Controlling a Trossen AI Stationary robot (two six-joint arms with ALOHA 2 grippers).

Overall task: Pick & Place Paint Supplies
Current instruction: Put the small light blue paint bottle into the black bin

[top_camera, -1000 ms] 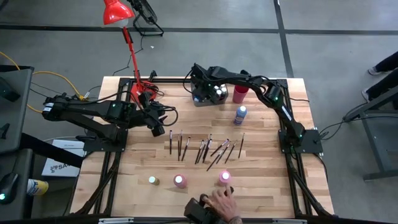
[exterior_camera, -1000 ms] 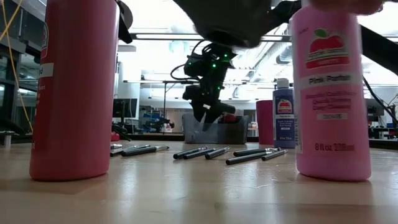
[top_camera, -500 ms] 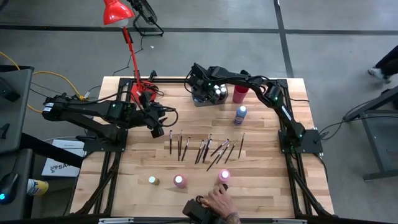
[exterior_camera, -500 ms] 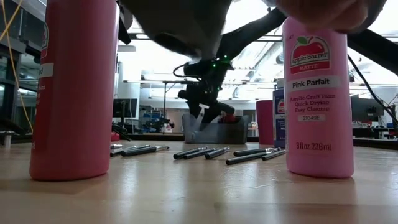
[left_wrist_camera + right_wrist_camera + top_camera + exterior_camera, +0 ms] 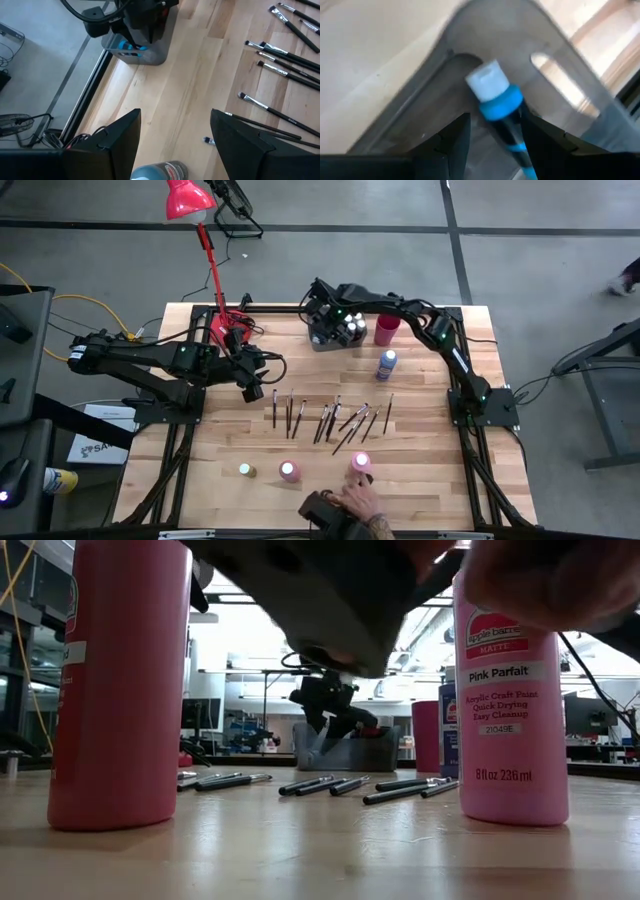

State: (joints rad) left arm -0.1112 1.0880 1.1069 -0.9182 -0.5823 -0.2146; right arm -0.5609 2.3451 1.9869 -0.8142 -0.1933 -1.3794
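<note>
- The right gripper (image 5: 492,131) hangs over the grey bin (image 5: 335,337), clamped on a blue bottle (image 5: 496,100) held cap-first into it, apparently to drop it beside the bottles already inside.
- The left gripper (image 5: 254,391) waits well left of the bin; its fingers (image 5: 116,135) are spread with nothing between them, a bottle top (image 5: 161,171) just below.
- Brushes (image 5: 330,420) lie in a row nearer the front than the bin.
- A person's hand (image 5: 358,498) touches a pink bottle (image 5: 360,463) at the front edge, perhaps setting it out.
</note>
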